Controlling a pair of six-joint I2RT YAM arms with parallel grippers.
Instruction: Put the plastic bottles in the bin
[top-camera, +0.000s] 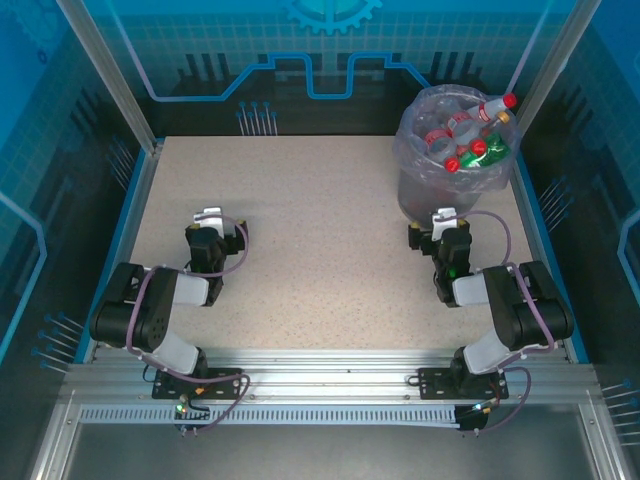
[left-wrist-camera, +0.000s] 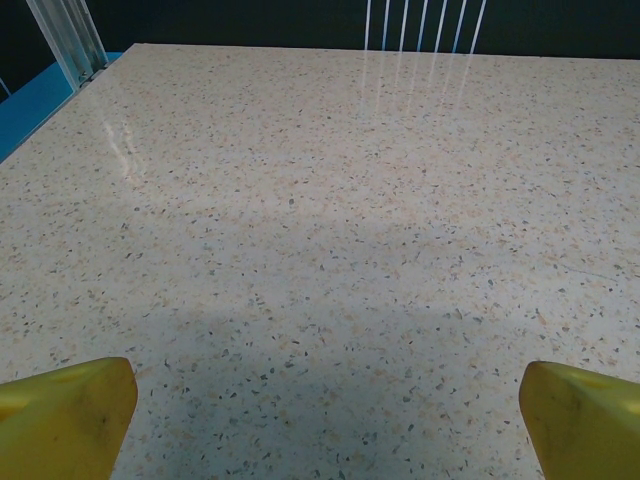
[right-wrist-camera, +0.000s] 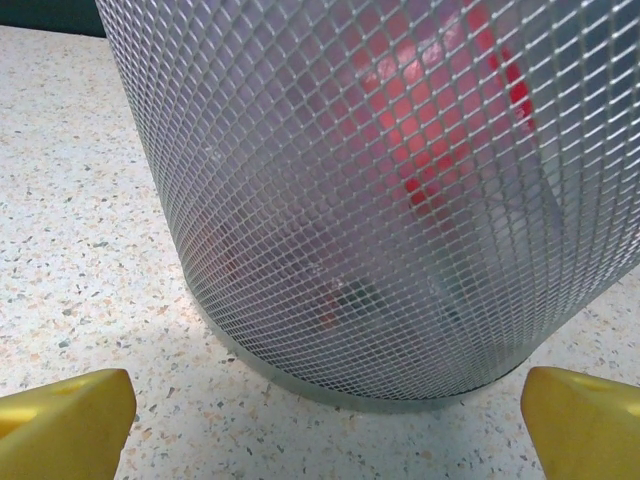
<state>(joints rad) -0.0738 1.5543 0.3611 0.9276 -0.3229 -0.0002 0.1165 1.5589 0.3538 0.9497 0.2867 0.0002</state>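
Left hand (top-camera: 210, 219) and right hand (top-camera: 445, 217) both gape empty; the grey mesh bin (top-camera: 424, 192), bag-lined, holds red-capped plastic bottles (top-camera: 466, 134), one green.

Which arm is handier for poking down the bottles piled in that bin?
Right, probably: the right tool faces the round grey mesh bin closely; the left tool sits across the speckled table.
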